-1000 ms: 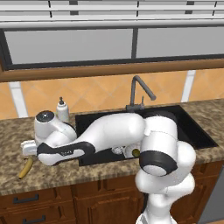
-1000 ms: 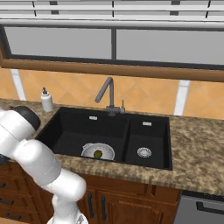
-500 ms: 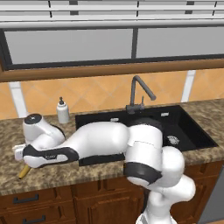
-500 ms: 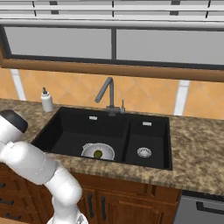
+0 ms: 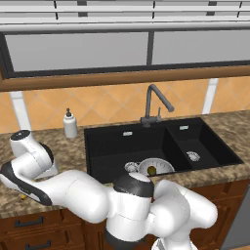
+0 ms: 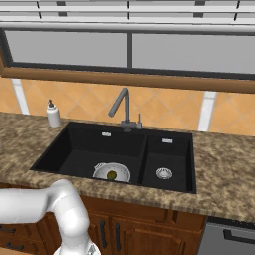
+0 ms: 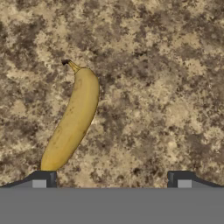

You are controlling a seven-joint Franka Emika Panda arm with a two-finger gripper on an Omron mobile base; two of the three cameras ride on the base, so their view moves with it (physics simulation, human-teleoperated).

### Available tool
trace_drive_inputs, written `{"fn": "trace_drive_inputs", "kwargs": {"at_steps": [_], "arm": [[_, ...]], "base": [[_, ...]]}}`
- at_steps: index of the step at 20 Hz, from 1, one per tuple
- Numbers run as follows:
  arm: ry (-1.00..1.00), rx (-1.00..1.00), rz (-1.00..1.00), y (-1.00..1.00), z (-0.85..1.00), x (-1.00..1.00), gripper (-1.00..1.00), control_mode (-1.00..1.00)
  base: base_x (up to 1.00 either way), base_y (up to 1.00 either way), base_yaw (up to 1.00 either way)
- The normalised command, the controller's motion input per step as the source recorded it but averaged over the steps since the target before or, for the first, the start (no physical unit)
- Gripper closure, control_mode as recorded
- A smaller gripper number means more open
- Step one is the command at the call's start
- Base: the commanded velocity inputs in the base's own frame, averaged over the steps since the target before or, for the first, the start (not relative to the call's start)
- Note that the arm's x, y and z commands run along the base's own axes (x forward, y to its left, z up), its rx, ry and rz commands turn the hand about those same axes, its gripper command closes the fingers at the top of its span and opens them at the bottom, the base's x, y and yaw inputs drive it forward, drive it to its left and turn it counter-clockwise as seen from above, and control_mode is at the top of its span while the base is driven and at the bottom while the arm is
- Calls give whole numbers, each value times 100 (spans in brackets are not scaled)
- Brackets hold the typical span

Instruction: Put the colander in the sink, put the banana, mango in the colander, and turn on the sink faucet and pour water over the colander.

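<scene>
The yellow banana lies on the speckled brown counter, dark stem end pointing away, its near end beside my left fingertip. My gripper hangs open above it, the banana lying left of the gap's middle, with nothing held. In the left base view the hand covers most of the banana. The white-grey colander sits in the large left basin of the black sink, with the olive-green mango inside it. No stream shows at the dark gooseneck faucet.
A white soap dispenser stands on the counter left of the sink. The smaller right basin holds a round silver drain. My white arm stretches low across the counter's front edge towards the left.
The arm has swung further left and lower over the counter, so the hand now covers most of the banana in the left base view. Colander and mango have not moved.
</scene>
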Motion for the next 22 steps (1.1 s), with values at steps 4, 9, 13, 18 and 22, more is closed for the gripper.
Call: {"fn": "trace_drive_inputs", "kwargs": {"at_steps": [4, 9, 13, 18, 22], "arm": [[-5, 0, -2, 0, -32, 4, -100, -100], [-6, 1, -3, 2, -33, 19, -100, -100], [-11, 4, -2, 20, -21, 27, -100, -100], [-8, 4, -2, 24, -14, 27, -100, -100], [-3, 2, -4, 14, -20, 24, -100, -100]], "base": [[0, 0, 0], [0, 0, 0], [0, 0, 0], [0, 0, 0], [0, 0, 0]]}}
